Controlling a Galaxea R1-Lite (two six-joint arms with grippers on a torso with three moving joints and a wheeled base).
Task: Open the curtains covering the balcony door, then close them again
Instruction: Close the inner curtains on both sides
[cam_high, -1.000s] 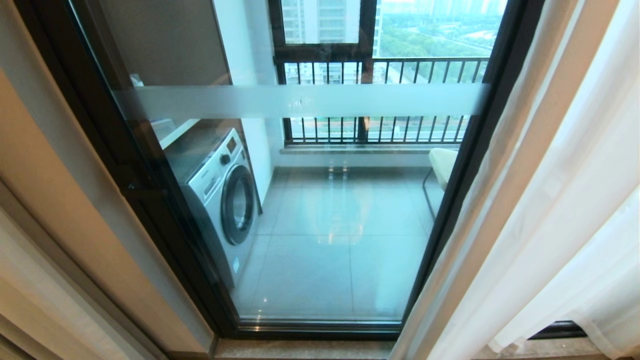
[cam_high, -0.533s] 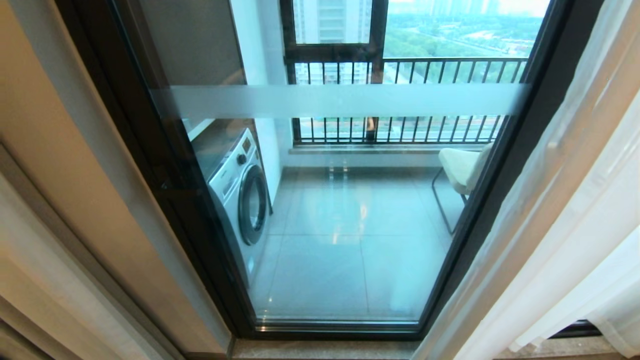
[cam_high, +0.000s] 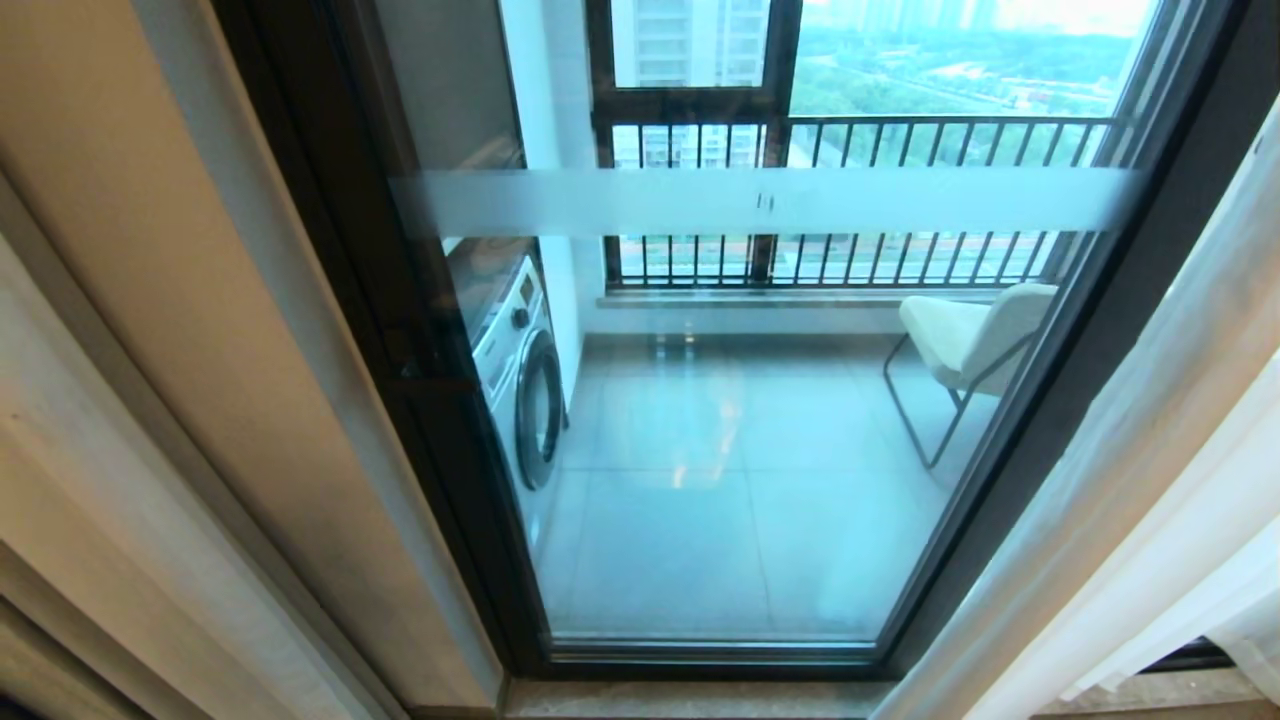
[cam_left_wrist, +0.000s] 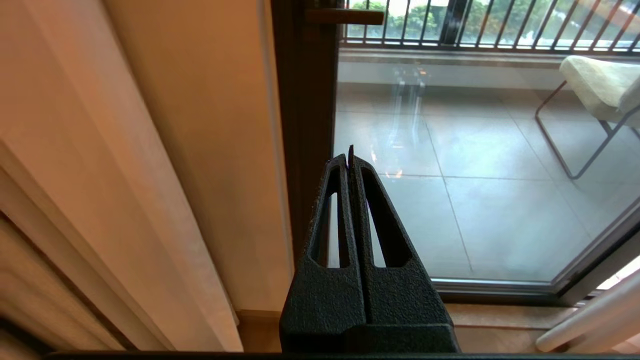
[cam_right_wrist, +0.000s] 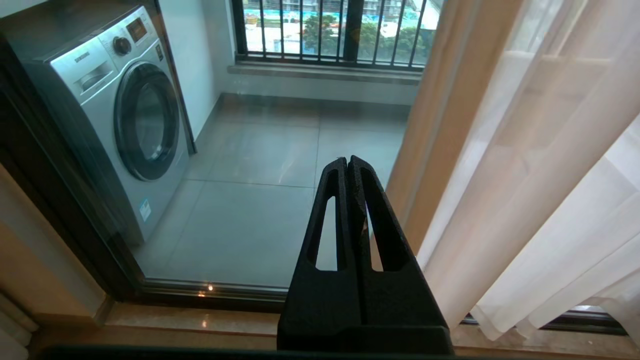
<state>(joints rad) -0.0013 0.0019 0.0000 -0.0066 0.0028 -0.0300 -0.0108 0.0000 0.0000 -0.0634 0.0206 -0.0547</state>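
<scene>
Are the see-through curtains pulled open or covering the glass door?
Open. The curtains hang bunched at the right side, and the balcony door glass is bare, showing the washing machine and chair.

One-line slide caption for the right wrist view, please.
Shut right pincer faces the balcony door, washing machine behind the glass, sheer curtains bunched alongside.

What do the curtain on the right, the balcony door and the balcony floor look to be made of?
Curtain: thin sheer white fabric; light and shapes show through its soft folds. Balcony door: clear glass with a frosted band, in a dark frame that looks like metal. Balcony floor: large grey tiles, probably glazed ceramic; joint lines and glossy reflections show.
</scene>
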